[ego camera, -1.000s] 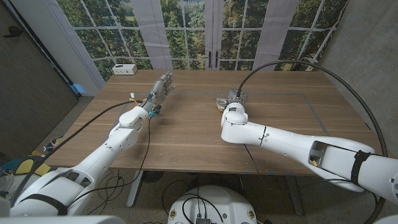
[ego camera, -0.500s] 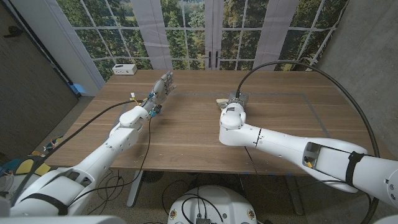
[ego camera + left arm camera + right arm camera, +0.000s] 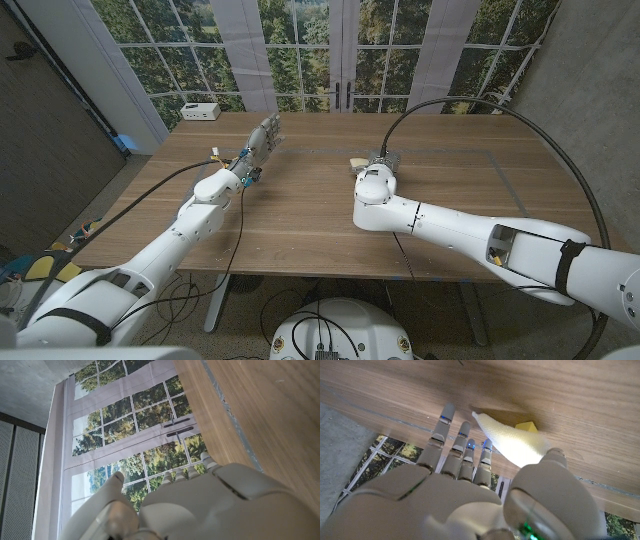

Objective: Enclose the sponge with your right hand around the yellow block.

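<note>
**Right hand at the sponge, mid-table**

Right hand: fingers extended, slightly apart, thumb alongside the sponge; firm grip or mere touch, cannot tell. Sponge lies on the table, against the yellow block, block mostly hidden behind it. Left hand well apart, fingers straight, holding nothing.

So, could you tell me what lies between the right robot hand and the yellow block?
In the right wrist view, the pale sponge lies between the right robot hand and the yellow block.
</note>
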You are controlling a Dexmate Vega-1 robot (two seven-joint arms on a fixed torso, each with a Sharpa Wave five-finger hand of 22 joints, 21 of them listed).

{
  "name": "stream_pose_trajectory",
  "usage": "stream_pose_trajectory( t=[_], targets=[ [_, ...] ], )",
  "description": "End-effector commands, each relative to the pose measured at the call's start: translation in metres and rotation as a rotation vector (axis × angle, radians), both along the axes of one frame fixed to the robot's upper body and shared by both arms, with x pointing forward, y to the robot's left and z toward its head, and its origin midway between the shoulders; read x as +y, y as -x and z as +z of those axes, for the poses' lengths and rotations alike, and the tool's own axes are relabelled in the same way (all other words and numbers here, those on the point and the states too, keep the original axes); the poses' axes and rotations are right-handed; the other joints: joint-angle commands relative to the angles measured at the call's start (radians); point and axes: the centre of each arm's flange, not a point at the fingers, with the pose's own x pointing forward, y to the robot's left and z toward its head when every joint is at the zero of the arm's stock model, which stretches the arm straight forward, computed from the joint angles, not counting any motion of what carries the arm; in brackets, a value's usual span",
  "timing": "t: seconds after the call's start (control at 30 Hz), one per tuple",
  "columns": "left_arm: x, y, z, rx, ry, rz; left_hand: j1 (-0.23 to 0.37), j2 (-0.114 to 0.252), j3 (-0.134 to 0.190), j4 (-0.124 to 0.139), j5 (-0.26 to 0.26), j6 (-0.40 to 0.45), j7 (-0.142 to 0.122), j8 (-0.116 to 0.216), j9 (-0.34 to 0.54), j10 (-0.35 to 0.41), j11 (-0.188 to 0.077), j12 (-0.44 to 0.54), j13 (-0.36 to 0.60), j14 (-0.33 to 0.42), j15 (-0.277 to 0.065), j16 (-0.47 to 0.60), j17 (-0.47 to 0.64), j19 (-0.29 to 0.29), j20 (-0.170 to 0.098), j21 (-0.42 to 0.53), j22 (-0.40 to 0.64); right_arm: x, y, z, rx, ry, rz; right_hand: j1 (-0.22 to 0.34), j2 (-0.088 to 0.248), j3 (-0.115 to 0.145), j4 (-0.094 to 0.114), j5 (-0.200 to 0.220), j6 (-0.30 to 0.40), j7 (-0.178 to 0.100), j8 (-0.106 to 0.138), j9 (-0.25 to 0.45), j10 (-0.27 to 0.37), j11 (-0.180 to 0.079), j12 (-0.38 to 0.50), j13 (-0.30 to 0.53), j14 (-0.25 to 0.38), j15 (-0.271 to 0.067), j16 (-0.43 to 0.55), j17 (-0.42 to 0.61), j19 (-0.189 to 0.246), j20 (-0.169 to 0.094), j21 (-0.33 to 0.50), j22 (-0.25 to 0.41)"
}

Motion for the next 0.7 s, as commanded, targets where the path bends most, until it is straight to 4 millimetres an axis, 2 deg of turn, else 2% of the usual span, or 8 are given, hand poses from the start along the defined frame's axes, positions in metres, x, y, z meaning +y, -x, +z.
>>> stream_pose_trajectory(
  t=[0.03, 0.2, 0.27, 0.33, 0.4, 0.43, 0.5, 0.7],
  targets=[
    [-0.001, -0.002, 0.000, 0.006, 0.000, 0.000, 0.009, 0.000, -0.002, -0.001, 0.003, -0.060, -0.003, -0.002, 0.002, -0.157, 0.002, -0.005, 0.003, -0.161, 0.004, -0.002, 0.002, -0.018, 0.003, -0.002, 0.004, 0.002, -0.009, -0.006, 0.028, 0.001, -0.027, 0.034, 0.001, -0.004, -0.018, 0.011, 0.050, -0.002, 0.013, 0.003, 0.025, -0.016, 0.011, 0.001, 0.017, -0.017, 0.009, 0.001, -0.002, -0.025, -0.007, 0.004],
    [0.000, -0.003, 0.000, 0.012, -0.005, 0.002, 0.009, 0.001, -0.003, -0.001, 0.003, -0.061, -0.003, -0.002, 0.002, -0.157, 0.003, -0.004, 0.003, -0.161, 0.004, -0.002, 0.002, -0.018, 0.003, -0.003, 0.004, 0.003, -0.010, -0.005, 0.047, 0.009, -0.013, 0.056, -0.002, -0.006, -0.028, 0.018, 0.087, -0.004, 0.020, 0.003, 0.038, -0.022, 0.012, 0.001, 0.022, -0.025, 0.011, 0.000, -0.004, -0.040, -0.010, 0.004],
    [0.000, -0.004, 0.000, 0.016, 0.002, 0.008, 0.009, 0.001, -0.003, -0.001, 0.003, -0.061, -0.003, -0.002, 0.002, -0.158, 0.002, -0.005, 0.003, -0.162, 0.004, -0.002, 0.002, -0.018, 0.004, -0.003, 0.004, -0.001, -0.009, -0.005, 0.046, -0.019, 0.010, 0.041, -0.008, -0.019, -0.021, 0.020, 0.065, -0.008, 0.005, 0.003, 0.032, -0.009, 0.005, 0.002, 0.016, -0.012, 0.010, 0.003, 0.005, -0.030, -0.009, 0.005],
    [0.001, -0.005, 0.000, 0.015, -0.001, 0.005, 0.009, 0.001, -0.003, -0.001, 0.003, -0.062, -0.003, -0.003, 0.002, -0.158, 0.002, -0.005, 0.003, -0.162, 0.004, -0.002, 0.002, -0.018, 0.003, -0.004, 0.004, -0.002, -0.009, -0.001, 0.079, -0.031, 0.020, 0.019, -0.016, -0.035, -0.010, 0.020, 0.023, -0.018, -0.018, 0.003, 0.013, 0.003, -0.007, 0.003, 0.004, -0.006, 0.007, 0.007, 0.002, -0.023, -0.014, 0.005],
    [0.000, -0.006, 0.001, 0.016, -0.005, 0.006, 0.010, 0.001, -0.003, -0.001, 0.004, -0.062, -0.004, -0.002, 0.002, -0.158, 0.002, -0.005, 0.003, -0.162, 0.004, -0.002, 0.002, -0.017, 0.003, -0.004, 0.004, -0.002, -0.007, 0.001, 0.074, -0.029, 0.030, -0.007, -0.027, -0.058, 0.003, 0.022, -0.037, -0.014, -0.050, 0.004, -0.013, 0.006, -0.021, 0.004, -0.023, 0.002, -0.001, 0.011, -0.008, -0.010, -0.023, 0.005],
    [0.000, -0.007, 0.001, 0.014, -0.001, 0.003, 0.010, 0.001, -0.003, -0.001, 0.004, -0.062, -0.003, -0.003, 0.002, -0.158, 0.002, -0.005, 0.003, -0.161, 0.004, -0.002, 0.002, -0.017, 0.004, -0.004, 0.004, -0.002, -0.006, 0.002, 0.069, -0.036, 0.033, -0.010, -0.029, -0.068, 0.006, 0.026, -0.087, -0.028, -0.072, 0.004, -0.031, 0.014, -0.030, 0.005, -0.034, 0.007, -0.005, 0.013, -0.015, -0.006, -0.029, 0.006],
    [0.000, -0.007, 0.002, 0.013, -0.007, 0.004, 0.010, 0.002, -0.003, -0.001, 0.004, -0.062, -0.004, -0.003, 0.002, -0.158, 0.002, -0.005, 0.003, -0.161, 0.004, -0.002, 0.002, -0.017, 0.004, -0.004, 0.004, -0.004, -0.005, 0.004, 0.085, -0.074, 0.065, -0.018, -0.034, -0.087, 0.012, 0.033, -0.178, -0.033, -0.095, 0.006, -0.081, 0.015, -0.046, 0.007, -0.061, 0.011, -0.014, 0.017, -0.027, 0.002, -0.040, 0.006],
    [0.000, -0.010, 0.002, 0.019, -0.011, -0.001, 0.011, 0.003, -0.002, -0.002, 0.004, -0.062, -0.003, -0.002, 0.002, -0.158, 0.001, -0.004, 0.003, -0.161, 0.005, -0.002, 0.002, -0.015, 0.002, -0.005, 0.004, -0.009, 0.001, 0.010, 0.056, -0.166, 0.135, -0.030, -0.052, -0.132, 0.022, 0.049, -0.358, -0.017, -0.099, 0.008, -0.204, 0.030, -0.062, 0.009, -0.140, 0.044, -0.039, 0.022, -0.064, 0.022, -0.071, 0.007]
  ],
)
